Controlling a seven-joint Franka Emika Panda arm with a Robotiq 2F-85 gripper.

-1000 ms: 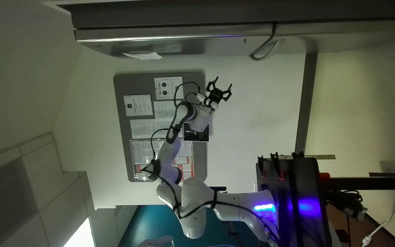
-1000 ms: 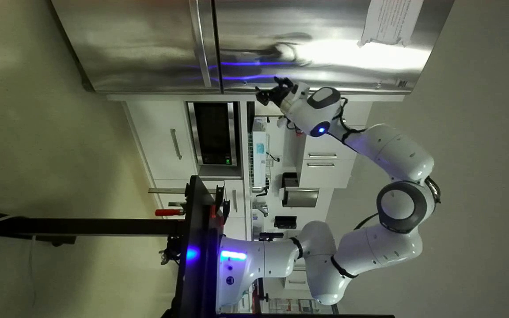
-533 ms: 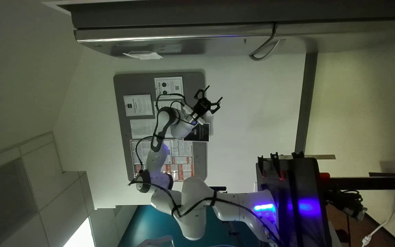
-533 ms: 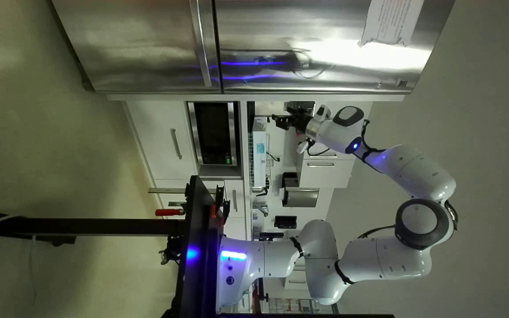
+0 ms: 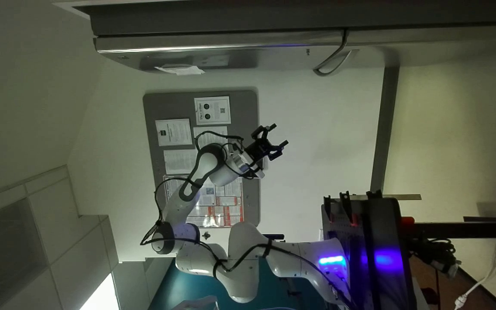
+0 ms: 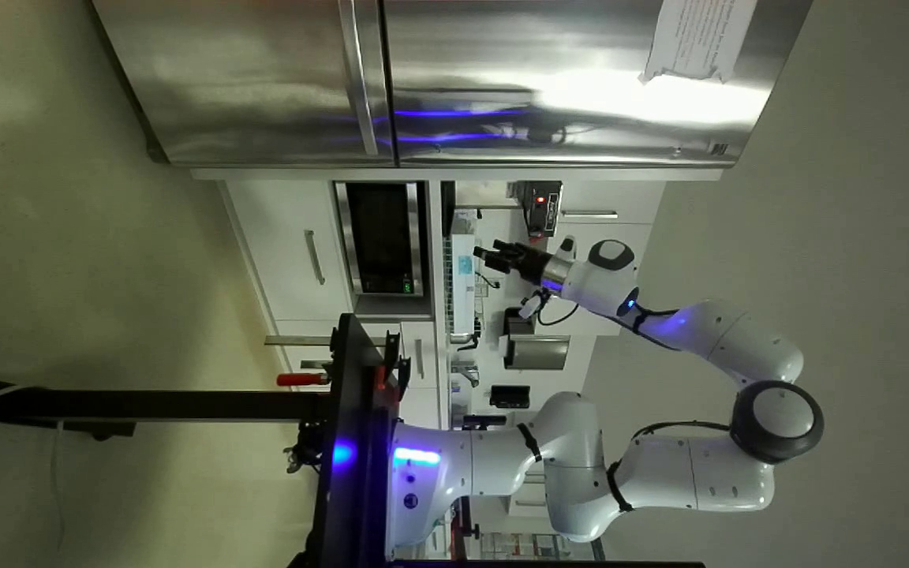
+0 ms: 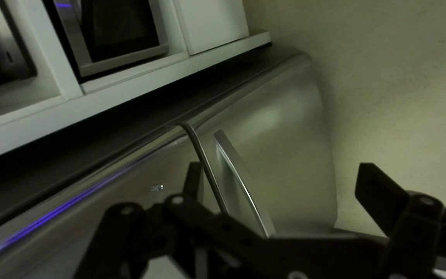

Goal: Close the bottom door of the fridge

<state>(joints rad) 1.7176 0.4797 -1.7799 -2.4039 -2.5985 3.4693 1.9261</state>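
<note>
We judged the closing itself done: in an exterior view the bottom door (image 6: 241, 83) of the fridge (image 6: 454, 79) lay flush beside the upper door (image 6: 581, 87), a thin dark seam (image 6: 389, 83) between them, and the wrist view showed its handle (image 7: 243, 182) on a panel with no gap we could make out. Our jaws hung spread with nothing between them, apart from the steel. The next move, as we saw it, called for no push, just the arm (image 6: 660, 473) parked clear; had we doubted the seal, a light nudge would have served. The paper (image 6: 699, 35) on the upper door bore print too small to read, as did a label (image 6: 718, 148) near its corner. On the grey board (image 5: 244, 103), one sheet (image 5: 212, 110) had a heading that seemed to begin "The C". We found no readable brand.
</note>
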